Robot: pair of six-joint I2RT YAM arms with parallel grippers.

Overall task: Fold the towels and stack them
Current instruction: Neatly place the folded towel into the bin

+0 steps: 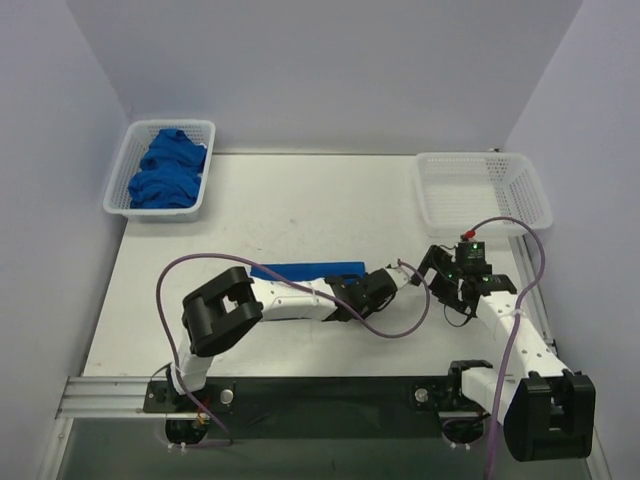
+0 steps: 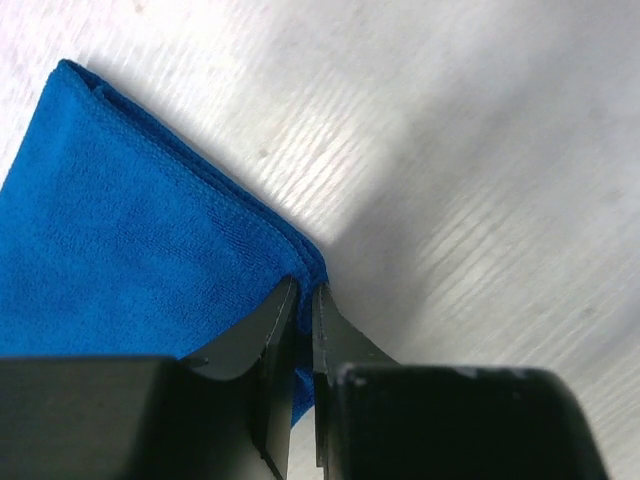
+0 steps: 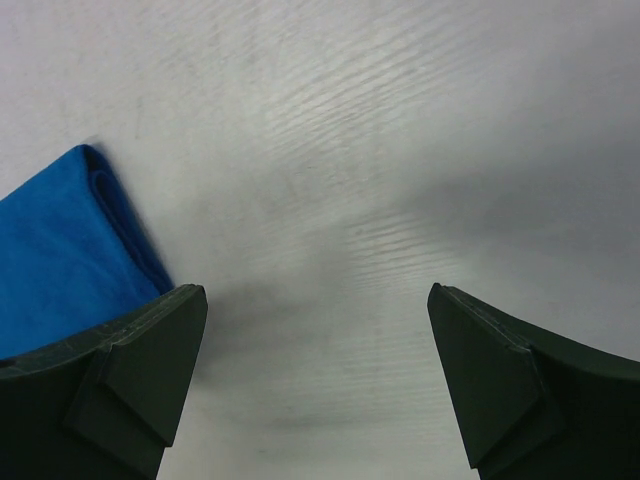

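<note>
One royal-blue towel (image 1: 305, 270) lies folded flat on the table, mostly hidden behind the left arm. In the left wrist view my left gripper (image 2: 305, 287) is shut on the right corner of that towel (image 2: 130, 260), with layered cloth pinched between the nearly closed fingers. In the top view the left gripper (image 1: 386, 281) sits at the towel's right end. My right gripper (image 1: 434, 264) hovers just to the right of it, open with nothing between its fingers (image 3: 150, 360). The towel's edge (image 3: 70, 250) shows at the left of the right wrist view. Several crumpled towels (image 1: 168, 170) fill the back-left basket.
A white mesh basket (image 1: 122, 185) holding the towel pile stands at the back left. A second white mesh basket (image 1: 432, 205) stands at the back right with nothing in it. Purple cables loop over both arms. Walls close the table's left, back and right sides.
</note>
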